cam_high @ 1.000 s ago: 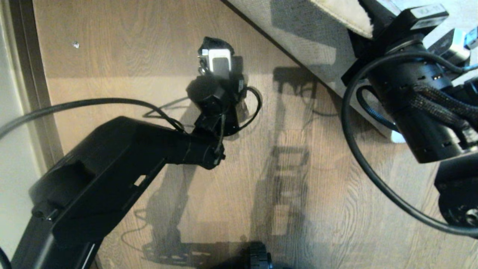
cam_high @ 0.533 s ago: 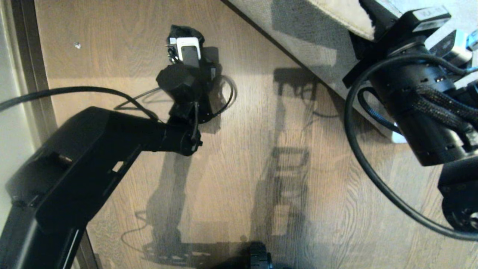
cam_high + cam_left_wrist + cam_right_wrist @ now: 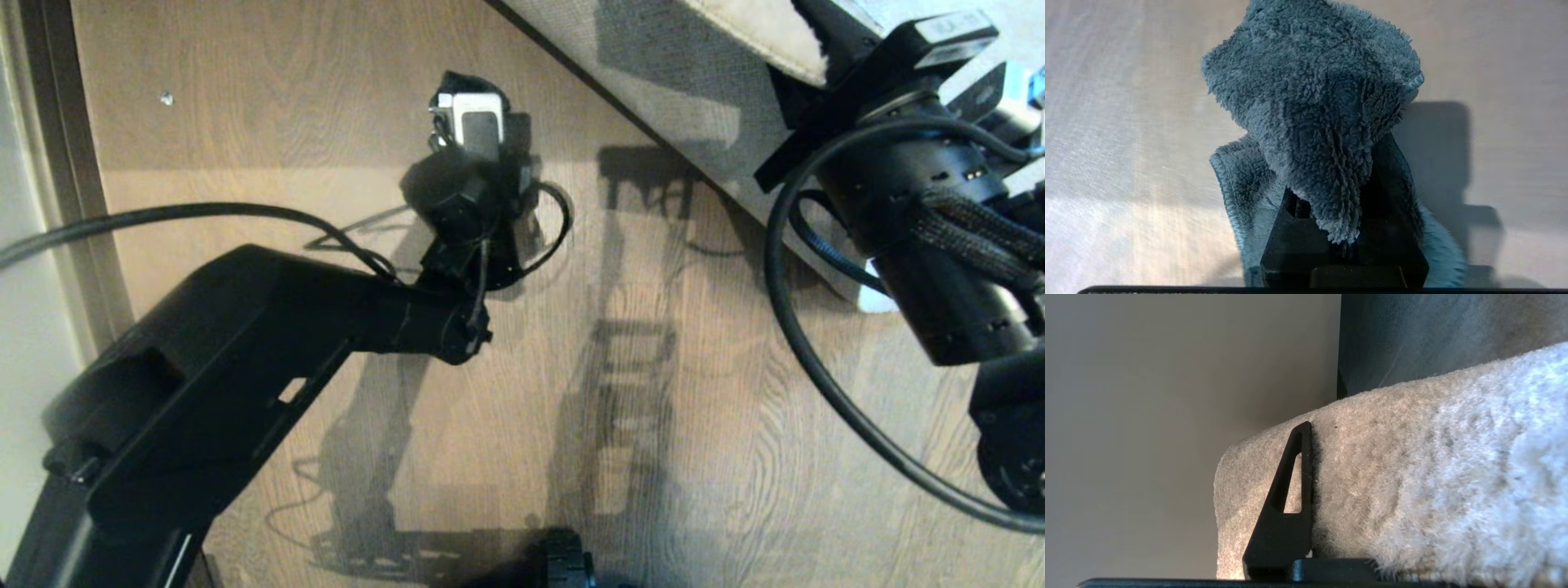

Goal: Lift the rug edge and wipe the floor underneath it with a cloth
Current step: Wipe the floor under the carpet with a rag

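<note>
The right pincer (image 3: pixel 1306 490), at the upper right of the head view, is clamped on the rug edge (image 3: pixel 767 37) and holds it up off the floor (image 3: pixel 653 425), cream underside showing. The left pincer (image 3: pixel 1331 245), upper centre of that view, grips the cloth (image 3: pixel 1314 102) tight and presses it to the bare planks. So the lift looks done and the wiping under way; how much floor is covered can't be judged. The right fingers show beyond the wrist in the head view.

Bare floor (image 3: pixel 269 98) lies open around the cloth (image 3: pixel 465 82); the raised rug edge (image 3: pixel 759 33) borders it on the right, the wall base (image 3: pixel 49 163) on the left.
</note>
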Robot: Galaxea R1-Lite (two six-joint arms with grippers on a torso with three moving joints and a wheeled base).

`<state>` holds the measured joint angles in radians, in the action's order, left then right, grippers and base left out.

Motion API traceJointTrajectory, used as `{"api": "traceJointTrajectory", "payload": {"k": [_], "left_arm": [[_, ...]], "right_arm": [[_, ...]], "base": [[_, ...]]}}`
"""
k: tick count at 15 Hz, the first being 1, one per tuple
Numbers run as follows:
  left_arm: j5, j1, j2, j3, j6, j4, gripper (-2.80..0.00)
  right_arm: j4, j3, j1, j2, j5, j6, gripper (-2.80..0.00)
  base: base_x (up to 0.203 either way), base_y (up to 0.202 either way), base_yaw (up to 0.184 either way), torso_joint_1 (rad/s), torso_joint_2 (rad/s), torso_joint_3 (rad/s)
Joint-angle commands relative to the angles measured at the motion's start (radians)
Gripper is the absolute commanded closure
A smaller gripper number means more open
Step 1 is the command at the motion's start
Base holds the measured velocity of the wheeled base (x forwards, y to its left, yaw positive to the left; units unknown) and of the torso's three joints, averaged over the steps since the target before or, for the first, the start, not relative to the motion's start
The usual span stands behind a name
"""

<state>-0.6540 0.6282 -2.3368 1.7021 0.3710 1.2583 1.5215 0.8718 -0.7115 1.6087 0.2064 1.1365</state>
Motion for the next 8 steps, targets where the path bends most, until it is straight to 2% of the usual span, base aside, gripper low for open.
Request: {"api": "traceJointTrajectory", "payload": {"k": [1, 4, 8], "left_arm": [[-0.026, 0.060, 0.015, -0.003, 0.003, 0.020, 0.00], [-0.087, 0.120, 0.016, -0.012, 0.002, 0.021, 0.00], [-0.119, 0.155, 0.004, -0.036, 0.002, 0.040, 0.00]], "right_arm": [[0.045, 0.004, 0.000, 0.000, 0.001, 0.006, 0.00], [0.045, -0.001, 0.000, 0.001, 0.001, 0.008, 0.00], [0.045, -0.001, 0.000, 0.003, 0.001, 0.008, 0.00]], "base": [[0.000, 0.000, 0.000, 0.000, 0.00, 0.000], [0.000, 0.000, 0.000, 0.000, 0.00, 0.000], [0.000, 0.000, 0.000, 0.000, 0.00, 0.000]]}}
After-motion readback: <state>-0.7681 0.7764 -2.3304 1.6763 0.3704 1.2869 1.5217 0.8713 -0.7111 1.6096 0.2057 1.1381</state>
